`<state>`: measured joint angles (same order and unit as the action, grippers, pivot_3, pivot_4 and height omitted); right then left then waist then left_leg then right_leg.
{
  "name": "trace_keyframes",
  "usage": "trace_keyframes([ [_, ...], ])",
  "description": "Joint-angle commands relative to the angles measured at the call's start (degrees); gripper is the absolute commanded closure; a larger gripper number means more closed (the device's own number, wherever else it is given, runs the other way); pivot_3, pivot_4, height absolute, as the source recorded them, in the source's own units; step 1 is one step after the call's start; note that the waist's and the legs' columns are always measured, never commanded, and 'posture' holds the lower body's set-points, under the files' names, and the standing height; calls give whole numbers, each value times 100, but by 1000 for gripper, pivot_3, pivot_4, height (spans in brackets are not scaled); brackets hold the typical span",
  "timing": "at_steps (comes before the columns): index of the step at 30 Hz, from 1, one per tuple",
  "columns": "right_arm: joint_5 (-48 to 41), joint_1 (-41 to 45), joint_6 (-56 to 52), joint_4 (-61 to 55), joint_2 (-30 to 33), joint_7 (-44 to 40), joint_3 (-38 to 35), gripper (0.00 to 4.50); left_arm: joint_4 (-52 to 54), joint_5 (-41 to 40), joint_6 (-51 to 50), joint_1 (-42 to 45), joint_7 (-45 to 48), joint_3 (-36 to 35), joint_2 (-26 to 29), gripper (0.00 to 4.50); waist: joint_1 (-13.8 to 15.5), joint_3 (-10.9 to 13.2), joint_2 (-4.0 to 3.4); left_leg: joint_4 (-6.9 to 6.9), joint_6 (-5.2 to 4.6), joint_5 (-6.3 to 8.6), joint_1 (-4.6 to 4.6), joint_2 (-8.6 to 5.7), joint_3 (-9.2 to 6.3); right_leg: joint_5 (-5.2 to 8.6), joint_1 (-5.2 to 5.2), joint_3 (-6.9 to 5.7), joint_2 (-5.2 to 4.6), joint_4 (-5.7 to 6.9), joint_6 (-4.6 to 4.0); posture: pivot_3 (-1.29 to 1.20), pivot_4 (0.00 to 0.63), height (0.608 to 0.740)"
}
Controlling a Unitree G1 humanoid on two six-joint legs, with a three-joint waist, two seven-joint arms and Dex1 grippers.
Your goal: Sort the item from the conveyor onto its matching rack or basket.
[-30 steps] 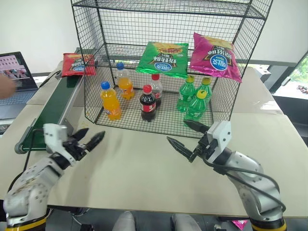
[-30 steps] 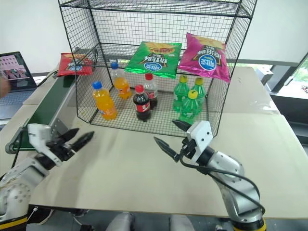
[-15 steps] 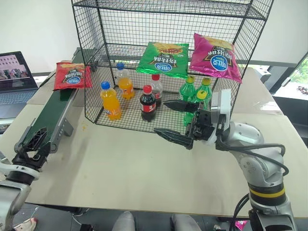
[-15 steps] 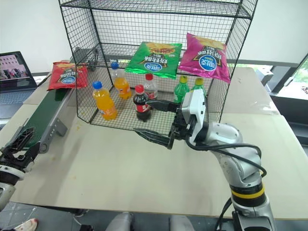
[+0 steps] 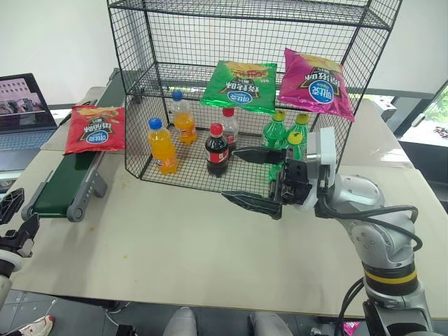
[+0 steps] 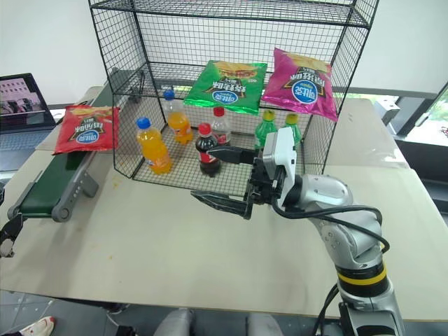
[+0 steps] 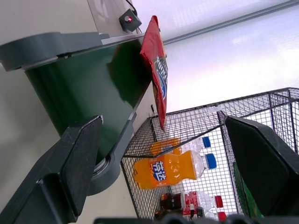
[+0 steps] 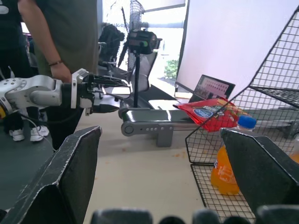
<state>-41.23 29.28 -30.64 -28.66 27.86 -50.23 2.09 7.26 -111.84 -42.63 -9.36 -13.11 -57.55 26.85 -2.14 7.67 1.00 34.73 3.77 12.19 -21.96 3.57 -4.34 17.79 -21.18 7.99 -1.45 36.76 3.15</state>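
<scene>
Right, you are waiting with the left gripper [image 5: 12, 218] low at the near end of the conveyor [image 5: 66, 180], fingers spread wide and holding nothing. The red chip bag [image 5: 96, 129] is lying flat on the green belt, well up the line from that gripper and just beside the rack's [image 5: 252, 70] left wall. The right gripper [image 5: 250, 178] is hanging in front of the rack's open face, fingers wide apart too, nothing between them.

For the pick, you are probably best off meeting the bag with the left gripper, pinching a crimped edge rather than the puffed middle, since the crinkly film looks slippery and likely to buckle. Keep the fingers off the belt frame. The green bag [image 5: 239, 85] and pink bag [image 5: 316, 83] are on the middle shelf, so aim for the free spot to their left.

The bag itself: red, flat, yellow band along its top edge, round blue logo and white lettering facing up.
</scene>
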Motion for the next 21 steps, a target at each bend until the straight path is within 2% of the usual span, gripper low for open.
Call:
trace_keyframes([
  [1, -230, 226, -22, -140, 60, -160, -40, 0, 352, -116, 116, -128, -108, -4, -136, 37, -6, 0, 1, 0, 0, 0, 0, 1, 0, 0, 0, 0, 1, 0, 0, 0, 150, 740],
  [11, -54, 172, 416, 259, 103, -839, 69, 0, 590, -116, 484, -328, -166, 343, -243, 37, 10, -1, 3, -1, 0, 0, -1, 0, 0, 1, 0, 0, 0, -5, -2, 0, 150, 740],
  [21, -24, 75, 484, 214, 102, -858, 46, 0, 623, -116, 575, -403, -120, 504, -143, 37, -1, -1, 3, -4, 0, 0, -1, 1, 0, 1, -1, 0, 1, -6, -3, 0, 150, 740],
])
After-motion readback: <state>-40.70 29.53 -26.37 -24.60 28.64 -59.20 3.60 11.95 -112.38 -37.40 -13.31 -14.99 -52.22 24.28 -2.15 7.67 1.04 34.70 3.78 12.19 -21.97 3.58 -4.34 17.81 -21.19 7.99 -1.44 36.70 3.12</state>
